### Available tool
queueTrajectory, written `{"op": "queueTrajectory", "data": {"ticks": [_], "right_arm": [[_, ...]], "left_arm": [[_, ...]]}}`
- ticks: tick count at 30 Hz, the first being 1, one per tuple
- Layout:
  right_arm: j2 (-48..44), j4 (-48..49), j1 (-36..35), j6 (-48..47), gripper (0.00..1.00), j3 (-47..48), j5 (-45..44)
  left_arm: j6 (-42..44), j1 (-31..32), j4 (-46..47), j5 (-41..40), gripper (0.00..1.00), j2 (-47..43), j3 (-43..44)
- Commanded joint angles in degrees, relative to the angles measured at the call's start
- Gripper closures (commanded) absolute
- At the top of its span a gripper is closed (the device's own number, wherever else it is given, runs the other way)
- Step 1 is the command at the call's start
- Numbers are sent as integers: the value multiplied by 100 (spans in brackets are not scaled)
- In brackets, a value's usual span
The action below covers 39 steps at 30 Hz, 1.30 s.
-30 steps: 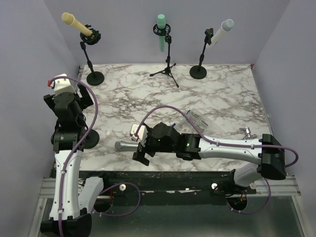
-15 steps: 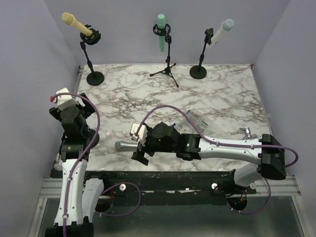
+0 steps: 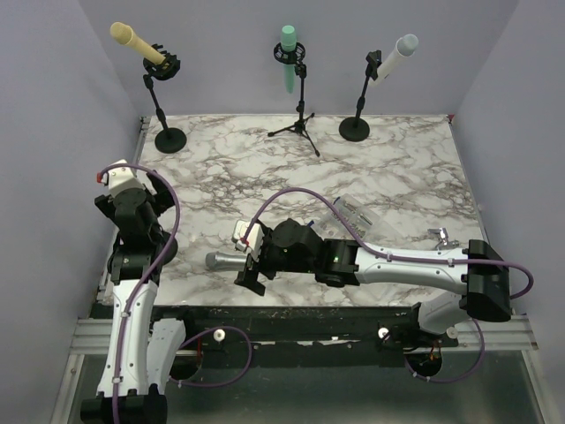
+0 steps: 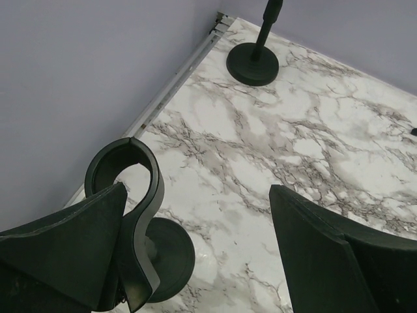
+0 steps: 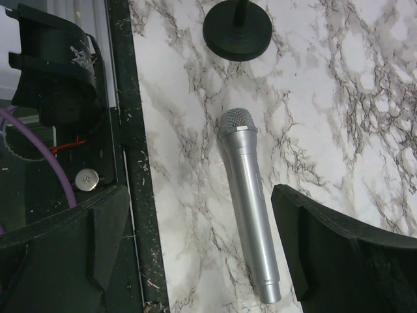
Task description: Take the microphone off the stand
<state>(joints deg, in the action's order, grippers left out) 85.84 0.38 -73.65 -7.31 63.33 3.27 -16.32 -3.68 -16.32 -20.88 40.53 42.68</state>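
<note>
Marble-patterned worktop (image 3: 397, 168), near edge: the silver microphone (image 5: 249, 202) lies flat, off its stand, well below the wide-spread fingers of the right tool (image 5: 199, 248) (nothing pinched); the left tool (image 4: 199, 248), likewise spread, hangs beside the empty stand clip (image 4: 127, 173) by the left wall
</note>
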Motion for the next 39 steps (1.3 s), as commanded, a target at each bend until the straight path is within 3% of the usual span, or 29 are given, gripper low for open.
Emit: {"op": "queueTrajectory", "data": {"ticks": [1, 10, 16, 22, 28, 33, 39], "right_arm": [[33, 164, 17, 19, 0, -58, -35], [239, -27, 18, 37, 0, 263, -296], [94, -29, 17, 180, 0, 362, -951], [-346, -25, 17, 710, 0, -42, -1529], [-884, -18, 34, 1447, 0, -918, -2553], [-1492, -193, 82, 2080, 0, -1553, -3259], [-2089, 92, 212, 2413, 0, -1955, -3926]], "left_arm": [[-138, -27, -1093, 366, 4, 42, 214], [-470, -27, -1242, 1103, 1, 8, 1566], [-1145, -27, -353, 2352, 1, -135, 2016], [-1539, -32, 856, 3202, 1, 39, 1799], [-1394, -12, 1452, 3797, 1, 143, 1204], [-857, 222, 1598, 3510, 1, -84, 486], [-659, 565, 1528, 3482, 1, -107, 453]]}}
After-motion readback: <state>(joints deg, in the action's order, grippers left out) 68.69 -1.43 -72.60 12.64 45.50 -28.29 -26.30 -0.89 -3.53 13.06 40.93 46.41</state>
